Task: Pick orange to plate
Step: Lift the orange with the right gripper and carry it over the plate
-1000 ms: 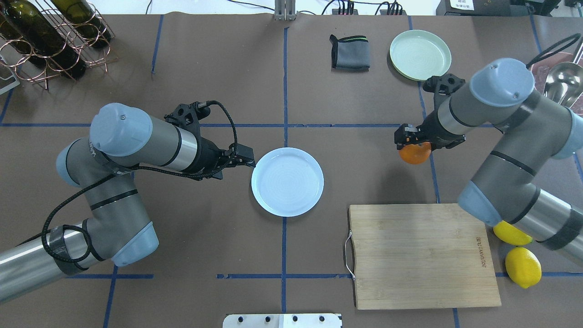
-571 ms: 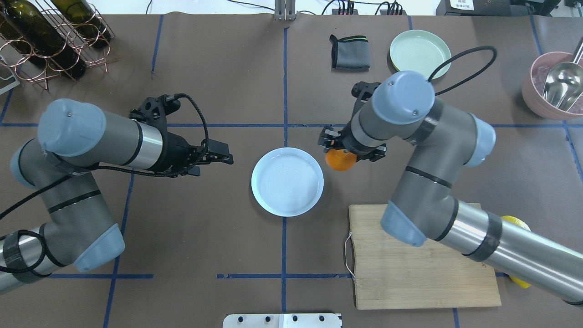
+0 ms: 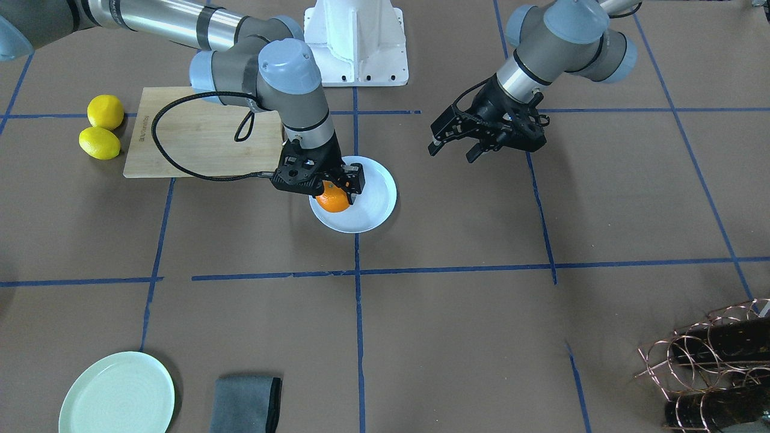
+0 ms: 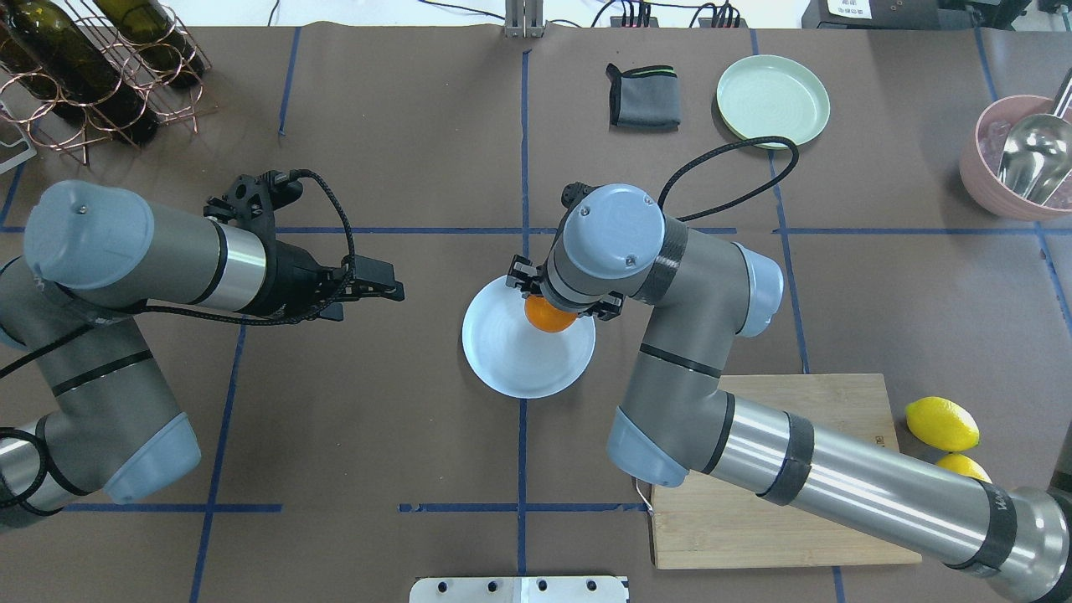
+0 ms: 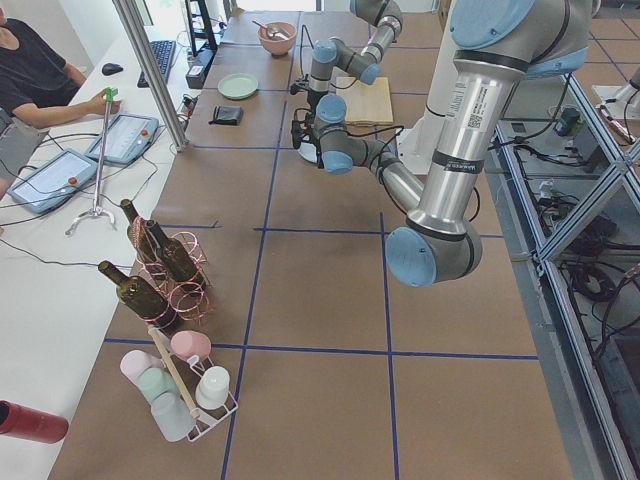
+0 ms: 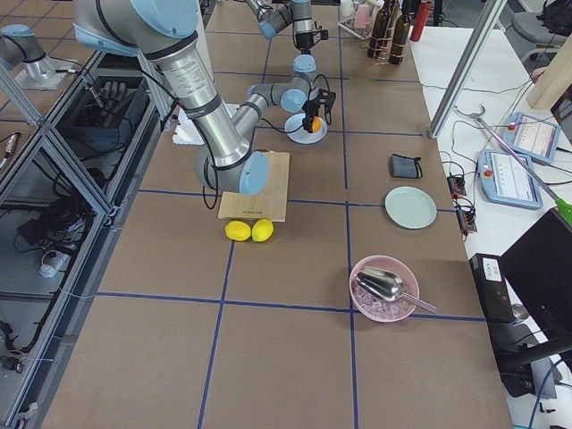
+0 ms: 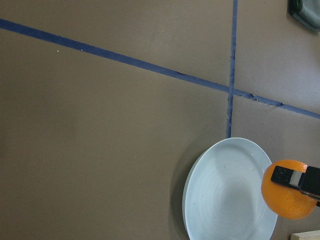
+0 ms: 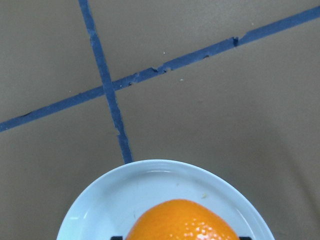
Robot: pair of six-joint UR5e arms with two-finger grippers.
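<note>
My right gripper [image 3: 332, 193] is shut on the orange [image 3: 334, 201], holding it just over the pale bluish-white plate [image 3: 370, 207] at mid-table. From overhead the orange [image 4: 546, 314] peeks out under the right wrist, above the far right part of the plate [image 4: 511, 356]. The right wrist view has the orange [image 8: 182, 221] at the bottom with the plate [image 8: 115, 197] beneath. In the left wrist view the orange [image 7: 285, 200] hangs over the plate [image 7: 225, 195] edge. My left gripper [image 4: 394, 291] is open and holds nothing, well to the left of the plate.
A wooden cutting board [image 4: 754, 502] lies at the near right with two lemons [image 4: 942, 423] beside it. A mint-green plate [image 4: 772, 100] and folded grey cloth [image 4: 643, 96] sit at the far side. A wine bottle rack [image 4: 84, 67] is far left, a pink bowl with scoop [image 4: 1022, 159] far right.
The right arm has carried the orange leftward from beside the plate to over it. The left arm has drawn back to the left, away from the plate.
</note>
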